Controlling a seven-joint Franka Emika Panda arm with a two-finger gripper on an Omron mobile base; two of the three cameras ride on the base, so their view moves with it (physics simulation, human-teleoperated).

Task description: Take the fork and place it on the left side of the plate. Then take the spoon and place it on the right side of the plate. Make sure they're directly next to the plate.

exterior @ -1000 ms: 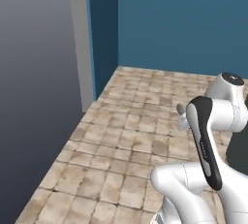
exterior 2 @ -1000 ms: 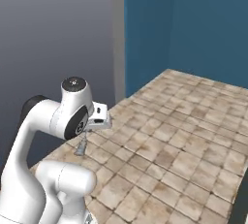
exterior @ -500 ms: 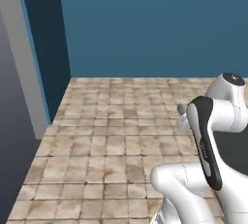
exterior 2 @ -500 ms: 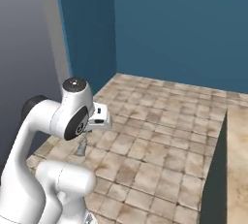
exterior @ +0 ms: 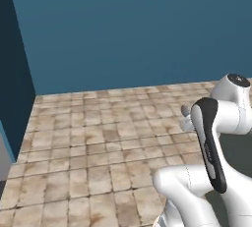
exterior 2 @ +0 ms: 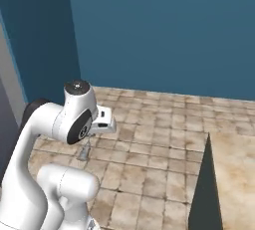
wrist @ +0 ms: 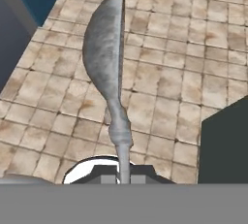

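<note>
Floor: brown, mottled stone tile floor point(exterior: 98, 147) spreads under the cameras, with a flat blue wall point(exterior: 128, 29) behind it; no plate in sight, so I'd judge the base is between places here.
Counter: a dark-sided block with a tan stone top point(exterior 2: 234, 174) edges in at the lower right of the right base view, probably the counter the arm is making for.
Arm: white, dark-jointed robot arm point(exterior 2: 55, 134) is folded in close to its base, a compact carry posture that keeps the load from swinging.
Fingers: the fingers point(wrist: 123, 177) are clenched on the thin neck of the handle, low down, so the long end stands out ahead of the hand.
Spoon: slim grey metal spoon point(wrist: 107, 58), rounded bowl seen nearly edge-on, held in the fingers above the tiles, touching nothing else.
Stage: a judgement only, this looks like the second half, spoon in transit toward the plate's right side.
</note>
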